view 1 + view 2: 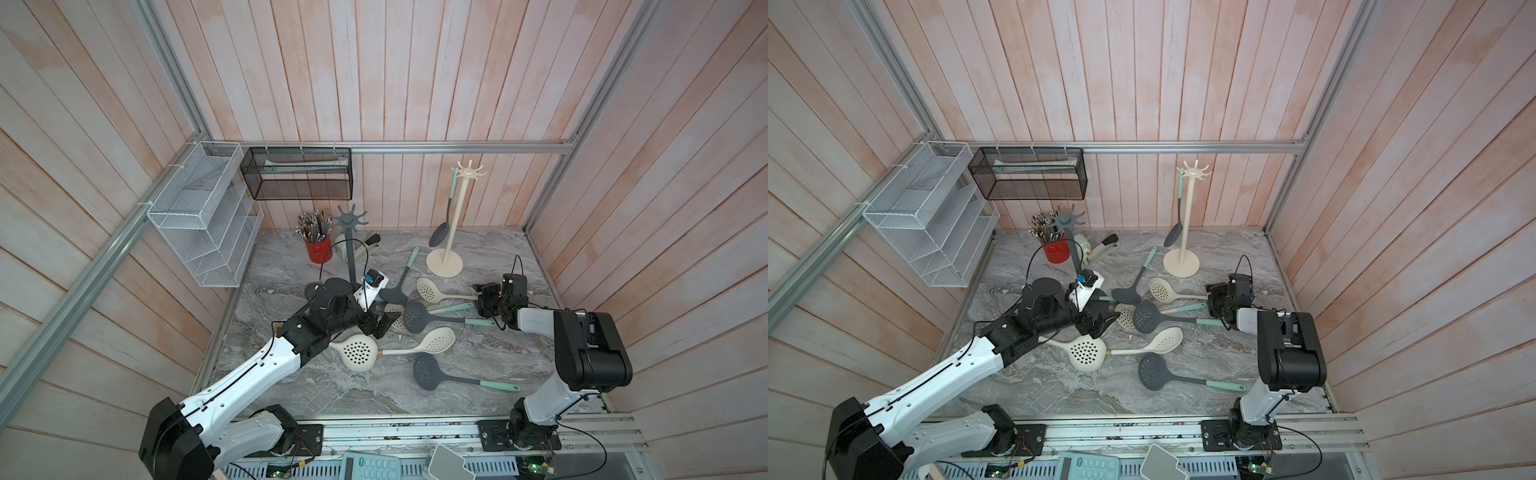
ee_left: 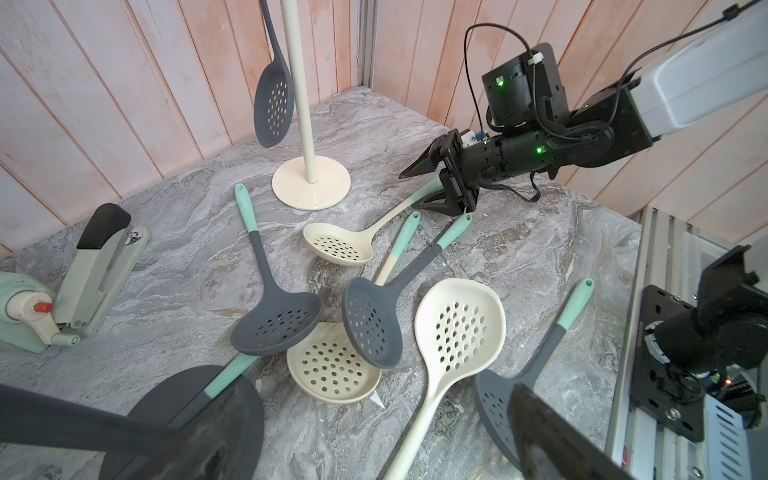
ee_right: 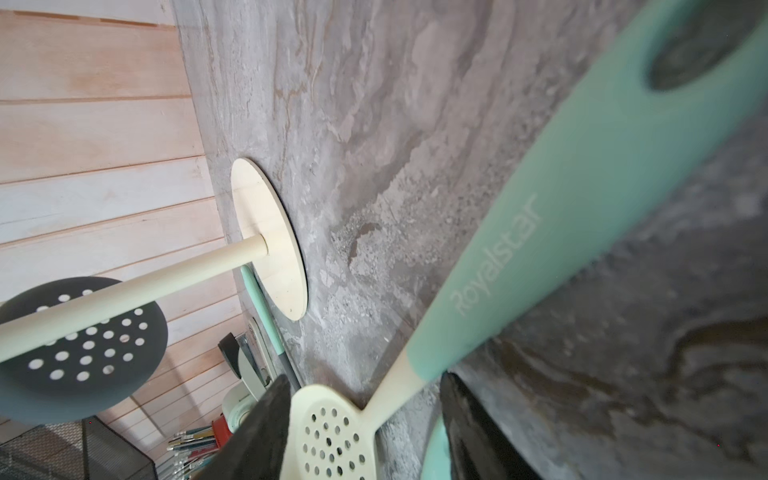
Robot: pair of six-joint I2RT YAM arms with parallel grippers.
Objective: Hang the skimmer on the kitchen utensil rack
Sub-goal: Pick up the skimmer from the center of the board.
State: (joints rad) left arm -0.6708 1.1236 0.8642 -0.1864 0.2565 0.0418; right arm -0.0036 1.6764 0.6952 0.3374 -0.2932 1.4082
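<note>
Since the right gripper [image 2: 411,190] has its jaws spread either side of the cream skimmer [image 2: 338,245], out at the mint handle end, nothing's clenched yet. The rack [image 2: 324,192] stands just behind it, with bare marble running out to the table [image 1: 490,353] edge. The left gripper [image 1: 381,325] gapes wide over the pile [image 1: 415,316].

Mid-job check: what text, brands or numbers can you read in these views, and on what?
"Royalstar": on the mint handle of the cream skimmer, right wrist view.
Calculator keys: too small to read.
Red cup mark: too blurred to read.
</note>
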